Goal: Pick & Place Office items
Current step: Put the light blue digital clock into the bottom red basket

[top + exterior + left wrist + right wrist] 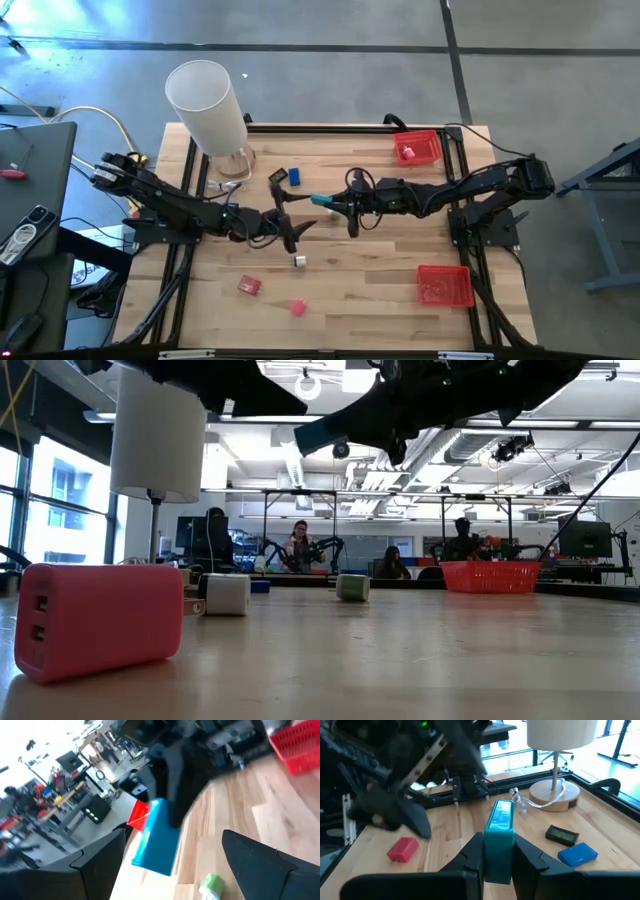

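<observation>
My right gripper is over the table's middle, shut on a teal office item. Just to the near left of it my left gripper stands open and holds nothing; the teal item shows ahead of its spread fingers, apart from them. Other office items lie flat on the tabletop: a blue one, a black one, a small white-and-green one, a red one and a pink one. My right gripper pinches the teal item's rear end between its two fingers, one on each long side. The fingers come roughly level from the table's right and lie along the piece. Its free end sticks out toward the table's left, clear of the tabletop.
A tall white cylinder on a round wooden base stands at the far left. One red tray sits at the far right, another at the near right. Bare wood lies between the trays and along the near edge.
</observation>
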Tool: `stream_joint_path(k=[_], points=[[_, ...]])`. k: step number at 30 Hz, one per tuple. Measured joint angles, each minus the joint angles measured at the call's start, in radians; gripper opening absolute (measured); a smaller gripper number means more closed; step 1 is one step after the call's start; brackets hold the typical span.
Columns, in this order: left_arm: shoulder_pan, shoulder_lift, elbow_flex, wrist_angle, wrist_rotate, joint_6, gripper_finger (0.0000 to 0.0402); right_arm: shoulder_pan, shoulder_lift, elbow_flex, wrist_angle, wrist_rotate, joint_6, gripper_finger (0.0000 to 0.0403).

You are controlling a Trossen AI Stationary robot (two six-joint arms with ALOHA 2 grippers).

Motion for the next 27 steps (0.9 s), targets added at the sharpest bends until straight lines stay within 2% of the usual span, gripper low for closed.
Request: stream_joint_path(k=[5,10,14,20,27], points=[[0.000,0.066,0.000,0.009,-0.019,0.159,0.0326,0.000,0.000,0.000,0.017,0.010,0.040,0.0052],[-0.003,0.124,0.000,0.135,-0.162,0.273,0.0326,-0.001,0.000,0.000,0.023,-0.017,0.084,0.0052],[-0.005,0.139,0.000,0.201,-0.227,0.324,0.0326,0.012,0.000,0.000,0.022,-0.019,0.101,0.0052],[-0.002,0.139,0.000,0.202,-0.224,0.319,0.0326,0.020,0.000,0.000,0.038,-0.016,0.102,0.0052],[-0.003,0.139,0.000,0.200,-0.141,0.291,0.0326,0.020,0.000,0.000,0.038,-0.020,0.113,0.0052]])
